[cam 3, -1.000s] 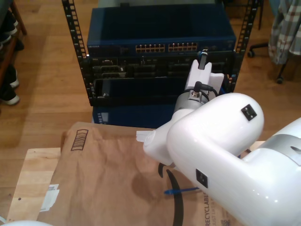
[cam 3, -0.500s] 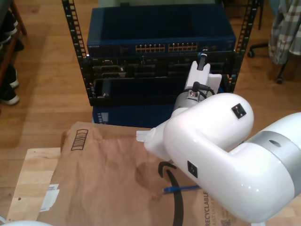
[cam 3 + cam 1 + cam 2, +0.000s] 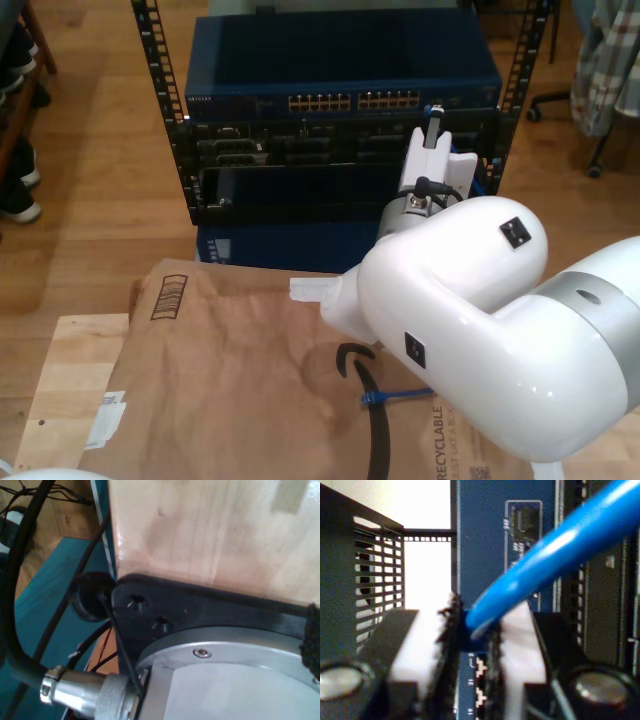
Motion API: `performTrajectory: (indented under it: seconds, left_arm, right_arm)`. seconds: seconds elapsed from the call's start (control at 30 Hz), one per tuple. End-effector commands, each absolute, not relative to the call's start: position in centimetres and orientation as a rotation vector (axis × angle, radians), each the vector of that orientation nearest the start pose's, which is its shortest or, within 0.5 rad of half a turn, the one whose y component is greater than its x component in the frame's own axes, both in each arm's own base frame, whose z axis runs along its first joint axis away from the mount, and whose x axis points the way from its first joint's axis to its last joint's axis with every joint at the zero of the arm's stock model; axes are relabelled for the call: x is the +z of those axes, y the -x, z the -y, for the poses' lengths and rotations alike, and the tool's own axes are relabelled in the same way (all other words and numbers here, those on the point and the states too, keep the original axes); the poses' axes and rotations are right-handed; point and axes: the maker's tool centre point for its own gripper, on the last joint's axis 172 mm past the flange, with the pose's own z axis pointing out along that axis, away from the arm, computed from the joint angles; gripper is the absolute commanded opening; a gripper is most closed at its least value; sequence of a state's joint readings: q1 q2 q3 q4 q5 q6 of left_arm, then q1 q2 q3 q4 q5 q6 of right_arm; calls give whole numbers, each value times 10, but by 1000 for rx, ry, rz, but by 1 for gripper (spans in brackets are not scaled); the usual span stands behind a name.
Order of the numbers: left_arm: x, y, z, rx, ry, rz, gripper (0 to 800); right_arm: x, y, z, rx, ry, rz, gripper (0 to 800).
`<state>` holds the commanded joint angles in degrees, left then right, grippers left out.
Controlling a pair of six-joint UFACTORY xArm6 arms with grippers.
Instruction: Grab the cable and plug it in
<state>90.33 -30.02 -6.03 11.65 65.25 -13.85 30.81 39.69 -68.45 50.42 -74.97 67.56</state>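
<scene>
Cable (image 3: 555, 555) is being pinched between the dark pads (image 3: 447, 645) of my second gripper (image 3: 472, 630), its bright-blue length rising away so that the gripped end is pointing at the blue switch (image 3: 505, 540). In the exterior view, left to right, the paper bag (image 3: 230, 370) is lying on the table with a short stretch of cable trailing across it, and my second gripper is reaching toward the row of ports (image 3: 355, 101). That is probably lining up the plug. My first gripper: it is spread.
</scene>
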Motion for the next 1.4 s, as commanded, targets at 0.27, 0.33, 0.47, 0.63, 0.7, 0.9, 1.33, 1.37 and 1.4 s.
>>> performTrajectory:
  seconds: [0.27,0.33,0.47,0.63,0.7,0.9,1.33,1.37,1.4]
  left_arm:
    - [39,44,-107,-728,-1906,-2136,800]
    - [39,44,-107,-728,-1906,-2136,800]
    - [39,44,-107,-728,-1906,-2136,800]
    - [39,44,-107,-728,-1906,-2136,799]
    - [39,44,-107,-728,-1906,-2136,800]
    - [39,44,-107,-728,-1906,-2136,800]
    - [39,44,-107,-728,-1906,-2136,799]
    - [39,44,-107,-728,-1906,-2136,800]
    - [39,44,-107,-728,-1906,-2136,800]
  right_arm:
    - [280,-638,-134,-1461,1020,-1341,0]
    - [280,-640,-134,-1462,1022,-1334,0]
    - [282,-640,-135,-1459,1021,-1332,0]
    - [280,-643,-138,-1455,1038,-1314,0]
    - [279,-646,-131,-1463,1037,-1319,0]
    - [280,-650,-131,-1461,1026,-1319,0]
    - [281,-652,-138,-1431,1025,-1306,0]
    - [280,-652,-138,-1431,1027,-1306,0]
    - [279,-651,-138,-1430,1027,-1307,0]
